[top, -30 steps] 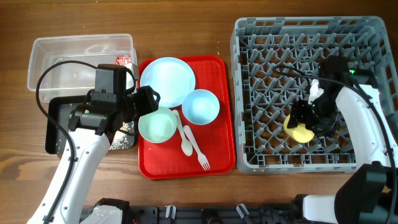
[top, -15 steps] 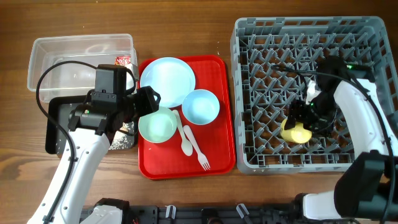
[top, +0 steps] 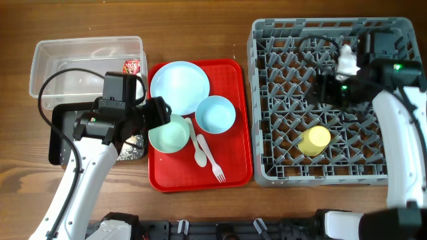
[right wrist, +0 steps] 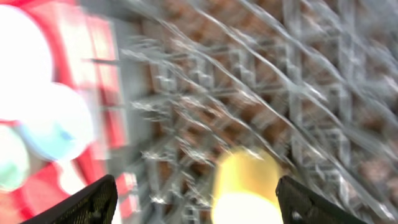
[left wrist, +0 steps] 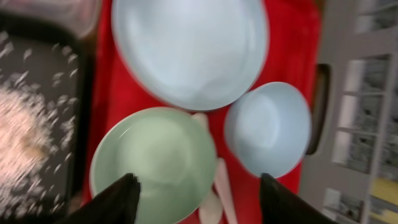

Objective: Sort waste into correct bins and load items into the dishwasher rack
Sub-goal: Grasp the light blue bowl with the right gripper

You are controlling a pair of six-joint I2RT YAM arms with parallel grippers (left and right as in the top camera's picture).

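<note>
On the desk (top: 200, 27) the rack (top: 319, 25) fills the right of the overhead view, and so far it holds one thing: the cup (top: 314, 140), lying low in its middle. The right claw (right wrist: 196, 199) hangs above the rack's upper part, well apart from the cup, spread wide and gripping nothing. Its own view is badly smeared, so I'd only call that likely.

Most of the loading is left. The red tray (top: 173, 175) at centre carries the plate (top: 179, 87), the green bowl (top: 168, 133), the blue bowl (top: 215, 113), the spoon (top: 198, 150) and the fork (top: 213, 163). The left claw (left wrist: 198, 193) hovers over the green bowl's far edge, splayed and empty.

The waste looks nearly sorted. At upper left, the tub (top: 87, 41) seems to hold the wrapper (top: 131, 65) by its right side. Below it, the black tray (top: 59, 133) has rice (left wrist: 25, 124) scattered in it. I can't find the tissue.
</note>
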